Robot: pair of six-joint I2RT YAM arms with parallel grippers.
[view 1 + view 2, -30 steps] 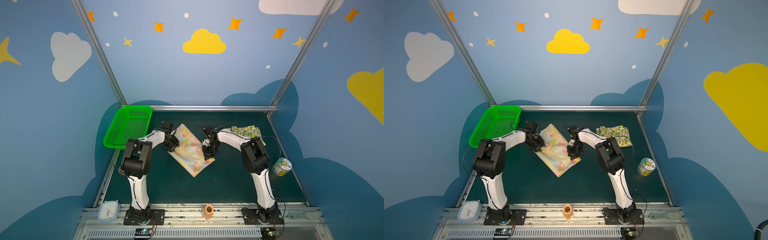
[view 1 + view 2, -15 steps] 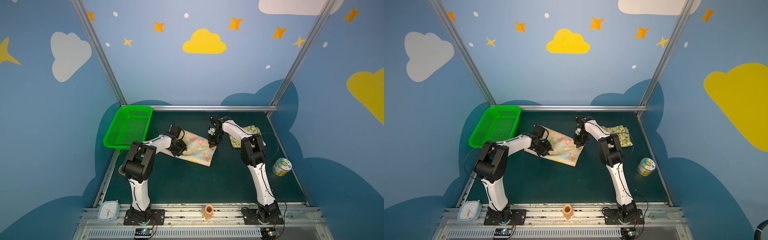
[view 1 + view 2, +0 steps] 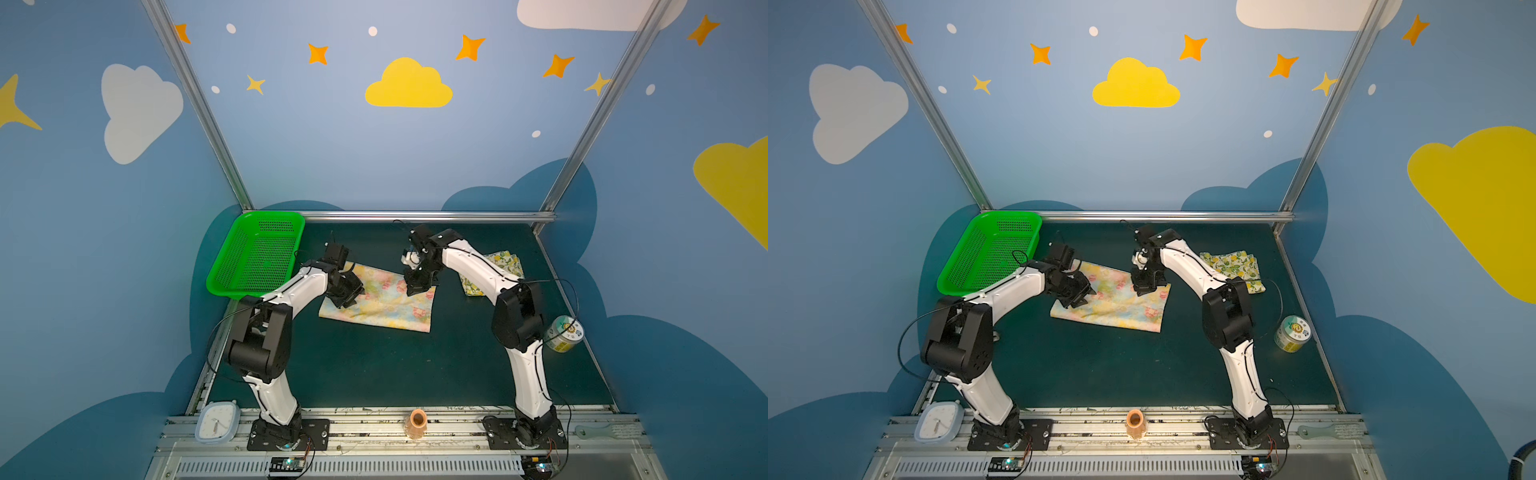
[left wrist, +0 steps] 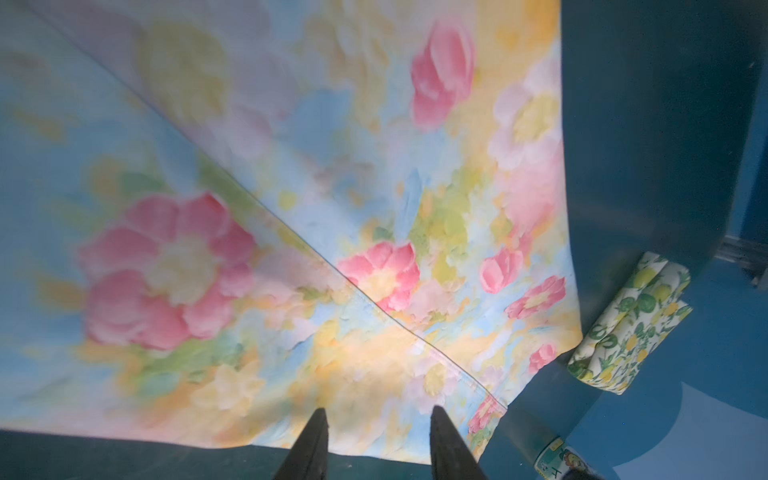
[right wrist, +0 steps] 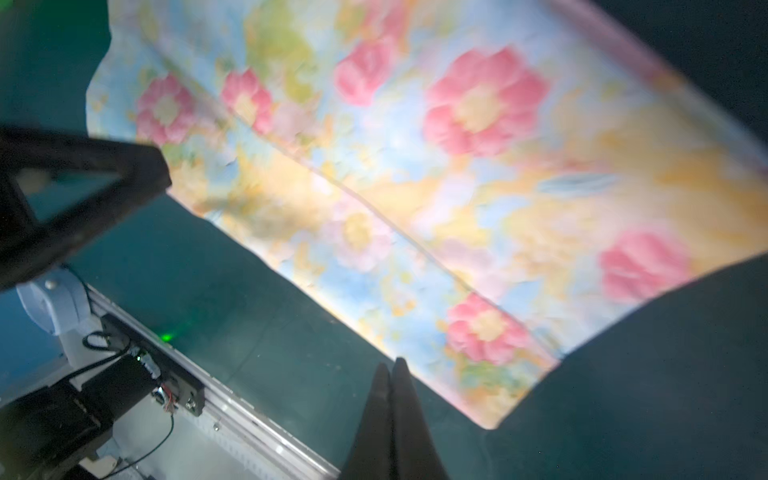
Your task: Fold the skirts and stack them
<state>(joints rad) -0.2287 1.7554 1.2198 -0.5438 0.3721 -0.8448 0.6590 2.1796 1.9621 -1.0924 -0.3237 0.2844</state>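
The flowered skirt (image 3: 386, 305) (image 3: 1117, 305), pale yellow with pink blooms, lies flat in the middle of the dark green mat. The lemon skirt (image 3: 505, 264) (image 3: 1233, 266) lies folded at the back right; in the left wrist view the lemon skirt (image 4: 631, 328) sits beyond the flowered skirt (image 4: 291, 208). My left gripper (image 3: 351, 295) (image 4: 378, 413) hovers over the flowered skirt's left part, open, with nothing between its fingers. My right gripper (image 3: 417, 286) (image 5: 390, 365) is shut and empty, by the edge of the flowered skirt (image 5: 415, 166) at its far right corner.
A green perforated basket (image 3: 257, 257) leans at the back left. A round tin (image 3: 563, 332) stands at the right edge behind my right arm. A small clock (image 3: 217, 424) and an orange cup (image 3: 417, 422) sit on the front rail.
The flowered skirt has swung from a slanting lie to lie crosswise and spread wider. Both arms moved with it; the right gripper now stands over its far right corner.
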